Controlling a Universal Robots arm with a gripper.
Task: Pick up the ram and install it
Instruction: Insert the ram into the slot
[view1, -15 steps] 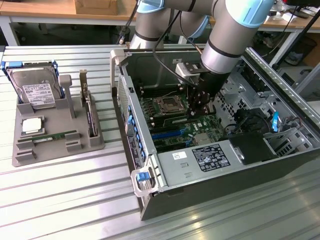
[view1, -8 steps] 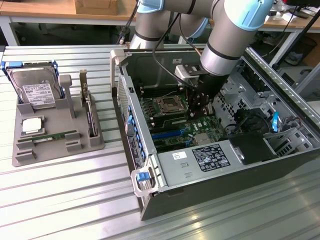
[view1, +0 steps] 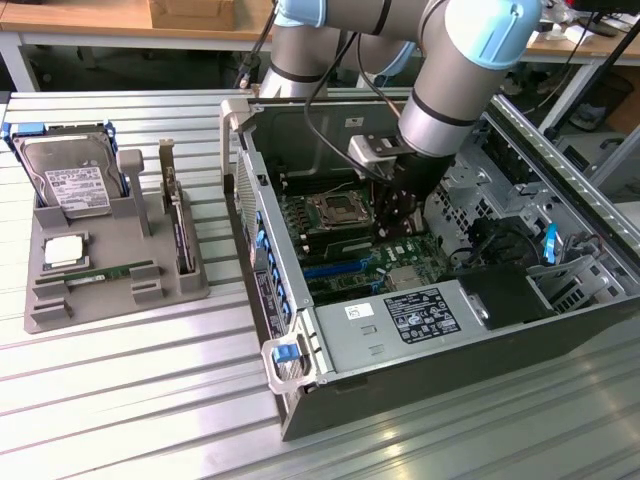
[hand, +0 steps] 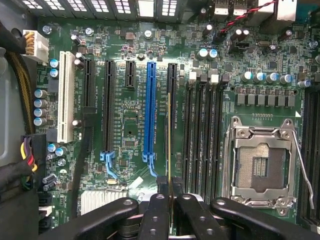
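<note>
Ribbed aluminium tabletop carries everything: on the exterior view's left, a grey moulded parts tray, and on the exterior view's right, an open black computer case lying on its side so that its green motherboard faces upward, which lets the arm come at the slots from above.

In the tray, each part rests in its own recess, presumably so it can be found and lifted cleanly: a silver hard drive propped at the back, a square silver processor chip lying flat, an upright expansion card with metal bracket, and one long green memory stick lying in its groove.

The black two-fingered gripper is down inside the case. Its fingers are pressed nearly together, pinching the ram, a thin green board held edge-on and upright, seen in the wrist view as a narrow line with a yellowish edge. The stick hangs above the motherboard just beside the bank of black memory slots, between the blue expansion slot and the empty metal-framed processor socket. Holding it on edge matches the slots' direction. Whether it has touched a slot I cannot tell.
</note>
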